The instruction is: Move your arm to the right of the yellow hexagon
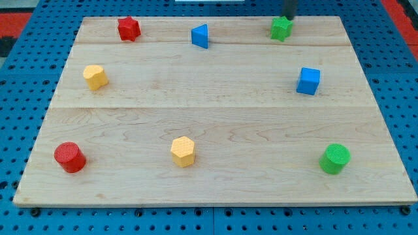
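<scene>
At the view's top, right of the middle, the dark rod comes down from the frame's edge, and my tip point(287, 17) ends just above the green star-like block point(281, 28), touching it or almost touching; I cannot tell which. This arm carries no pincer, only the rod, so nothing is held.

On the light wooden table point(215, 124), the yellow hexagon block point(183, 151) stands near the view's bottom, a little left of the middle, well apart from my tip. A second yellow block point(95, 77), with a less clear shape, is at the view's left side. Beside the top left corner sits a red star-like block point(129, 29), and the blue triangular block point(200, 36) is to its right. A blue cube point(308, 81) stands at the view's right, a red cylinder point(70, 157) at the bottom left, a green cylinder point(335, 158) at the bottom right.
</scene>
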Controlling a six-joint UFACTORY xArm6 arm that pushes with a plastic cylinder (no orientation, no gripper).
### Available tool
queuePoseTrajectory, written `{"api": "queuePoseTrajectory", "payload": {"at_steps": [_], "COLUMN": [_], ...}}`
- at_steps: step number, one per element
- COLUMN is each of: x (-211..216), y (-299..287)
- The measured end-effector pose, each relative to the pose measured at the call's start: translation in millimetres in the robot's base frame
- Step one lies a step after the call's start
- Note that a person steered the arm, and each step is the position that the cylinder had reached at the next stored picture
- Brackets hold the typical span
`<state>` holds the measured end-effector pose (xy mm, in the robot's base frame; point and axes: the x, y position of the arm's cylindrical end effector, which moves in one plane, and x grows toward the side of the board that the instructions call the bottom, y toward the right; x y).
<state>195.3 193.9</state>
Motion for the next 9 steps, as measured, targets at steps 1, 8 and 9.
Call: {"api": "queuePoseTrajectory", "payload": {"at_steps": [1,8,9], "x": [50,220,238], "y": [43,18,-37]}}
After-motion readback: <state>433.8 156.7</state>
